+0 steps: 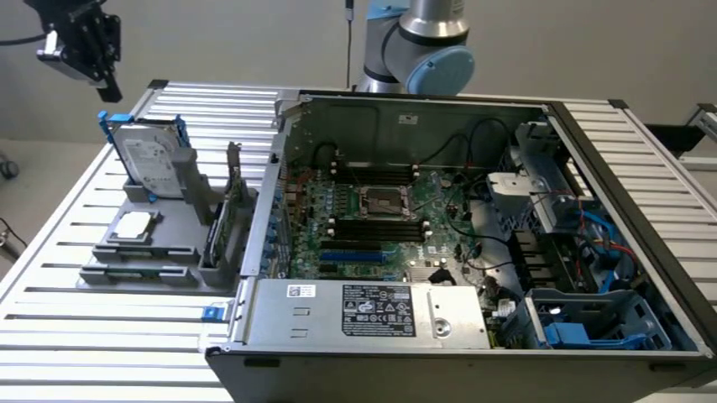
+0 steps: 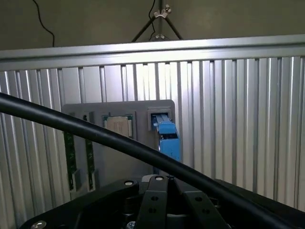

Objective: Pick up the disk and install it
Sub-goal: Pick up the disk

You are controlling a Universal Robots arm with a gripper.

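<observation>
Hovering closed, fingers [image 1: 107, 80] hang above upright disk [image 1: 154, 158]; well apart.

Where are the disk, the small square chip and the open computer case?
disk [image 1: 151, 159], exterior view, on its white label.
chip [image 1: 133, 225], exterior view, on its silver top.
computer case [image 1: 370, 126], exterior view, on a bare inner wall.

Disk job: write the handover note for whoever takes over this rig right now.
Gripper: shut, holding nothing, in the air above the disk and clear of it.
Disk: standing upright in the grey holder, to the exterior view's left of the open case.
Done: nothing that shows; the disk is not yet picked up.
Left: pick up the disk and install it.
</observation>
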